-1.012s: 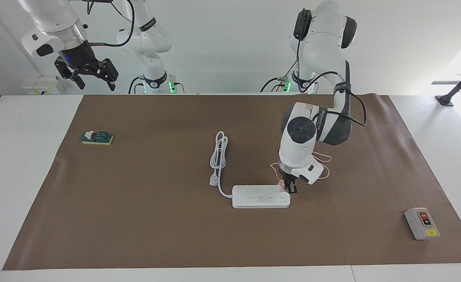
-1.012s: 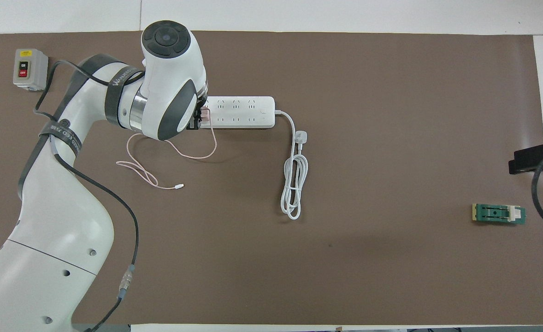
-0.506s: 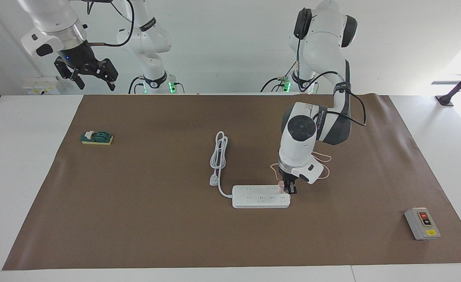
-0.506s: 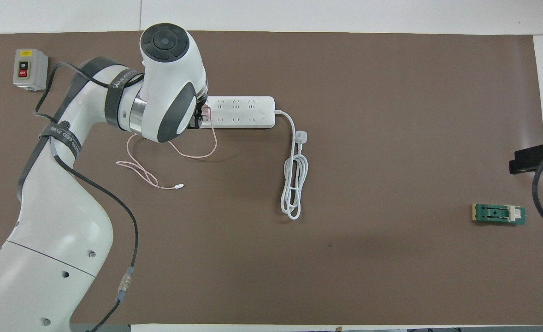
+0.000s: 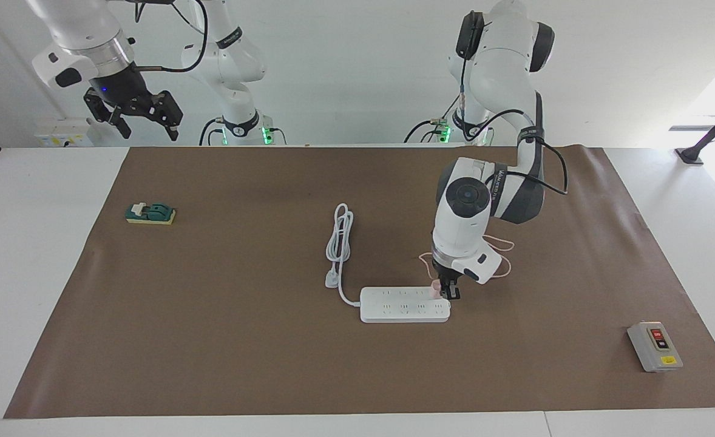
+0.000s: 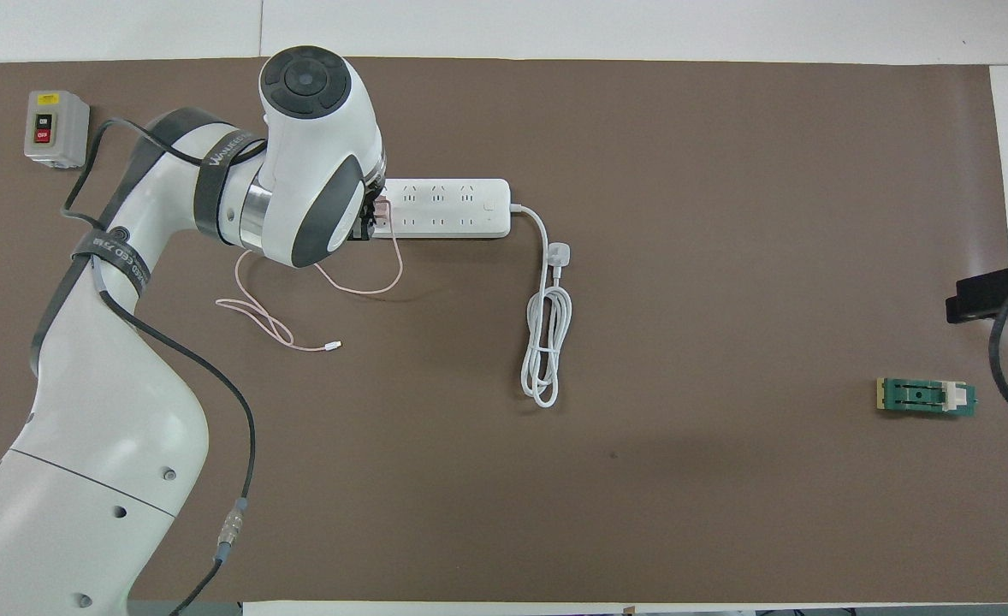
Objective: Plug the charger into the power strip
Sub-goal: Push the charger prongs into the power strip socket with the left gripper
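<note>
The white power strip (image 5: 405,304) lies flat mid-table; it also shows in the overhead view (image 6: 444,208). The pale pink charger (image 5: 435,289) stands on the strip's end socket toward the left arm's end, also seen from overhead (image 6: 381,206). Its thin pink cable (image 6: 299,295) loops on the mat nearer to the robots. My left gripper (image 5: 450,295) is down at that end of the strip, right against the charger; the wrist hides most of it from overhead (image 6: 365,229). My right gripper (image 5: 145,124) waits raised and open above the right arm's end of the table.
The strip's thick white cord (image 5: 340,240) lies coiled nearer to the robots, its white plug (image 5: 332,279) beside the strip. A grey button box (image 5: 655,346) sits at the left arm's end. A green and yellow block (image 5: 150,213) sits at the right arm's end.
The left arm's wrist has stayed in place while the charger stays on the strip's end socket. The right arm has not moved.
</note>
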{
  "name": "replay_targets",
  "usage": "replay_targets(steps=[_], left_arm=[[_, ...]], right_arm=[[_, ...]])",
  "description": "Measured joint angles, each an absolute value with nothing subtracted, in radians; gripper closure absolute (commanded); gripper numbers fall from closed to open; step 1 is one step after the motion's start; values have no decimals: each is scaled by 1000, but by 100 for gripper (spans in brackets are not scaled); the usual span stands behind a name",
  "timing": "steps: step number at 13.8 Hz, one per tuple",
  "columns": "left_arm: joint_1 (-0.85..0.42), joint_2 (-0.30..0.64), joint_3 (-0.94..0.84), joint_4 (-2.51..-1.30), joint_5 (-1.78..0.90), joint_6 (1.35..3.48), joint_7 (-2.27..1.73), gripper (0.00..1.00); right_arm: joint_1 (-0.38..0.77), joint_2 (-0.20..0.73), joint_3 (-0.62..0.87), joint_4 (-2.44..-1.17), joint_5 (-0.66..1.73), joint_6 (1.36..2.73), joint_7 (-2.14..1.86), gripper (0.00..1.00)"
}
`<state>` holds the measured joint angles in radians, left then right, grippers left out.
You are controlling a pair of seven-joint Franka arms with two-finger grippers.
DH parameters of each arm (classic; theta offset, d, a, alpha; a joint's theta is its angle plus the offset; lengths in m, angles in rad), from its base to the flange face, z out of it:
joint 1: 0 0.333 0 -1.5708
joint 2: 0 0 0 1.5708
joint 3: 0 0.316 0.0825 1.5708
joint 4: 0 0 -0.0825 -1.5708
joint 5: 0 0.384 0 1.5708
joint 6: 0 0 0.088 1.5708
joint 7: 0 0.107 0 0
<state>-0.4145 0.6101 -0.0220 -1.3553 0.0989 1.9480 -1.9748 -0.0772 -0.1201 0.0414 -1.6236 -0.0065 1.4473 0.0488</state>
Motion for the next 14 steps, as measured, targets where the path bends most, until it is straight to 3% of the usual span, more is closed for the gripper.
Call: replay_targets(steps=[14], left_arm=[[-420,610,-24,-1393,111,1965,-1970,100]], right_arm=[[-82,-120,41,-1624,-7,1447,49,0]])
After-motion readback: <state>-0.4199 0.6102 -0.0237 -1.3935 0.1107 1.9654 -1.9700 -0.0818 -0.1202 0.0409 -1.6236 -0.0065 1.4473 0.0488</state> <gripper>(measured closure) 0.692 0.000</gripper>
